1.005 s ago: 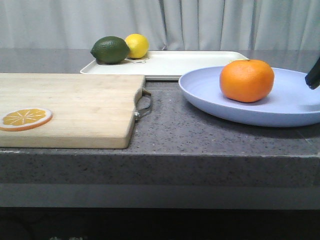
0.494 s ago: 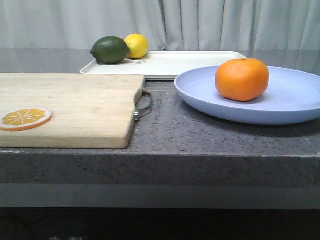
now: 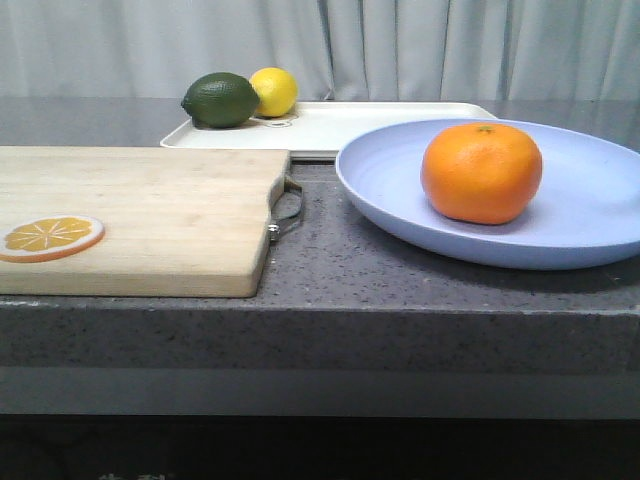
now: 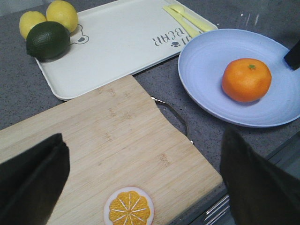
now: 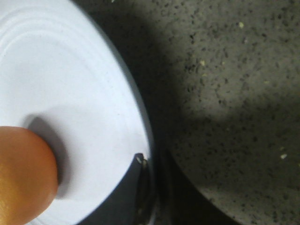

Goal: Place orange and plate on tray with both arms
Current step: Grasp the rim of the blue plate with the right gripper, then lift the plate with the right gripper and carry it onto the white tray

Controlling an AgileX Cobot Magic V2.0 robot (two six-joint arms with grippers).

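**Figure: Plate with orange held at its rim beside the tray**

My right gripper (image 5: 140, 187) is clenched on the rim of the plate (image 3: 590, 215); in my right wrist view one dark finger (image 5: 117, 199) lies over the plate's inner slope and the rim passes between my jaws, with the speckled grey counter (image 5: 225, 93) beyond it. The orange (image 3: 481, 172) sits inside the plate, near my right fingers, its small green stem mark facing up.

My left gripper (image 4: 140, 180) is released: its two dark fingers (image 4: 30, 180) stand wide apart and hold nothing. Below them lies the wooden cutting board (image 4: 112, 150), and an orange slice disc (image 4: 129, 206) rests on the board's near edge, between my left fingers. The board's metal handle (image 4: 176, 119) points toward the plate.

The tray (image 4: 126, 47) lies on the counter beyond the board and farther from my left gripper than the board. The plate sits just beside the tray's near corner; in the front view its far rim overlaps the tray's edge, and I cannot tell whether they touch.

Writing on the tray reads "BEAR", with a paw mark beside it and a bear face outline near the fruit. A dark green lime (image 4: 47, 40) and two lemons (image 4: 62, 15) occupy one end of the tray; pale yellow utensils (image 4: 185, 21) lie at the other.
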